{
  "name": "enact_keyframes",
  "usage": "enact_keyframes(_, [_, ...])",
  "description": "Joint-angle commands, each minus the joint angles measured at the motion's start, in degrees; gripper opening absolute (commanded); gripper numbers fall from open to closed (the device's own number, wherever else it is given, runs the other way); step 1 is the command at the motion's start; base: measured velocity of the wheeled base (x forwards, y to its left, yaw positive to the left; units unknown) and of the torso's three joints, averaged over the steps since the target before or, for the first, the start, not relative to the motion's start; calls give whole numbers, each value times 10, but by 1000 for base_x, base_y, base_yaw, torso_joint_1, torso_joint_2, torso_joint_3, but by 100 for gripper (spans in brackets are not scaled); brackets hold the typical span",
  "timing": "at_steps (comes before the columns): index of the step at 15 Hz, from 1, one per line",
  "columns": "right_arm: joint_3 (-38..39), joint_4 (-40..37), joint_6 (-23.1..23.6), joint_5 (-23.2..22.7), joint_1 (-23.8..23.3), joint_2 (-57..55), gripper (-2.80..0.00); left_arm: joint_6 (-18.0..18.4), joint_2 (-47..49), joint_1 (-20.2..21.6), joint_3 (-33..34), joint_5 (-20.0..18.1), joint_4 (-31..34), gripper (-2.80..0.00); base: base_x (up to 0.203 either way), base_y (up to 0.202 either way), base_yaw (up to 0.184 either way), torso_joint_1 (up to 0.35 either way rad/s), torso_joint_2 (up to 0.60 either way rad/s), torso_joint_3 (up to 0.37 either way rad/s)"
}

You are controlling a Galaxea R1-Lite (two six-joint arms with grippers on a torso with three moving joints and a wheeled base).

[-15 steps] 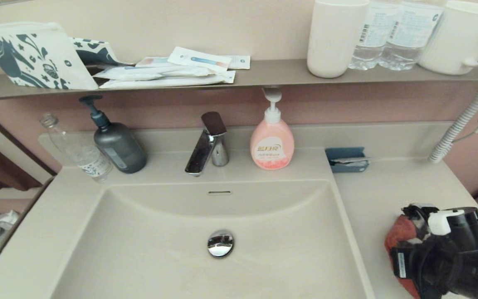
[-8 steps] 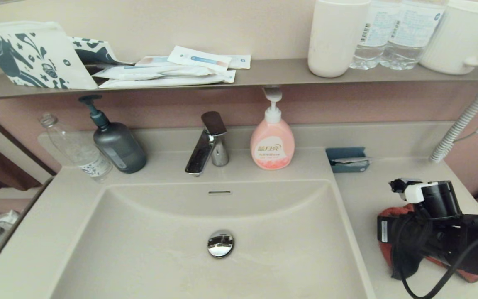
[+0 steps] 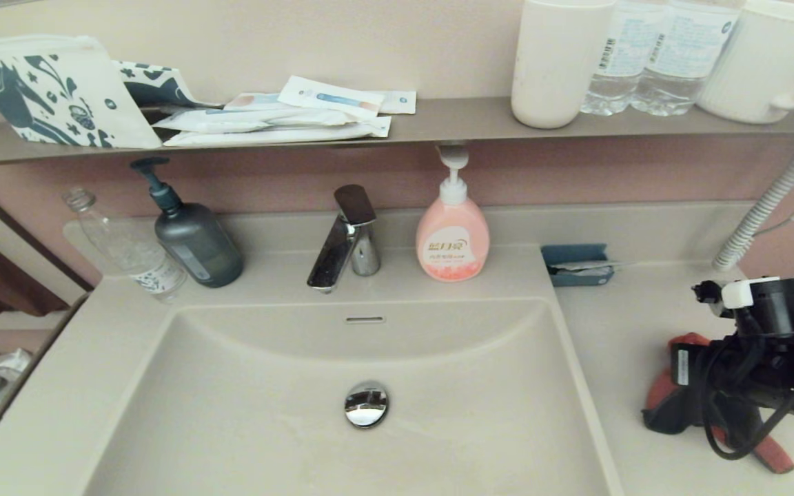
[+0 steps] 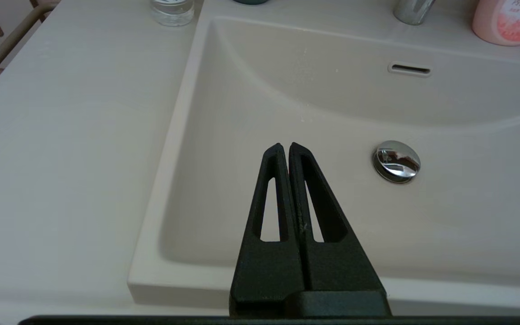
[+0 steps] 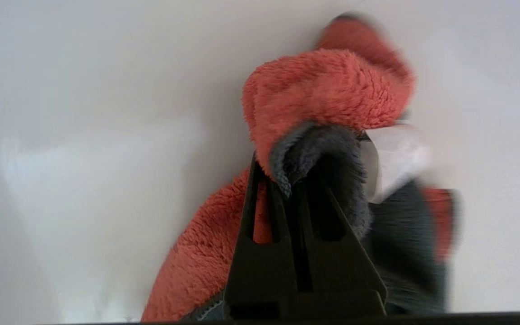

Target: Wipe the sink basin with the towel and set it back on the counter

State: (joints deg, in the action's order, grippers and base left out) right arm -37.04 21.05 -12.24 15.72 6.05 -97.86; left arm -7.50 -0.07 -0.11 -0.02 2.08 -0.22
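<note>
Already the right gripper [image 5: 305,180] has its fingers pinched tight on a bunched fold of the towel [image 5: 327,90], soft, light fleece (probably draping limp below them) over the surface [image 3: 617,331] beside the sink basin [image 3: 245,413]. Left gripper [image 4: 285,146]: fingers together, empty, above the basin.

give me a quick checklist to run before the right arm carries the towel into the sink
1. Right gripper jaws shut on the red-orange and dark grey microfibre towel: ok.
2. Towel clear of the smooth beige counter: cannot tell.
3. Wide beige sink basin free of objects: ok.
4. Round chrome drain plug seated: cannot tell.
5. Left gripper, shut, hanging over the basin's near edge, out of the wiping path: not ok.
</note>
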Motion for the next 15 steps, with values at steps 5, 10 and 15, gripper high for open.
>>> enact_keyframes(5, [-25,-49,-1,-3,25,56,0,-1,1,-1,0,0,0,-280,0,0,0,0,0,0])
enact_keyframes(10, [-37,-158,-2,-4,24,143,0,-1,1,-1,0,0,0,-280,0,0,0,0,0,0])
enact_keyframes(15, [-38,-277,-2,-2,6,244,-280,-1,1,0,0,0,0,-280,0,0,0,0,0,0])
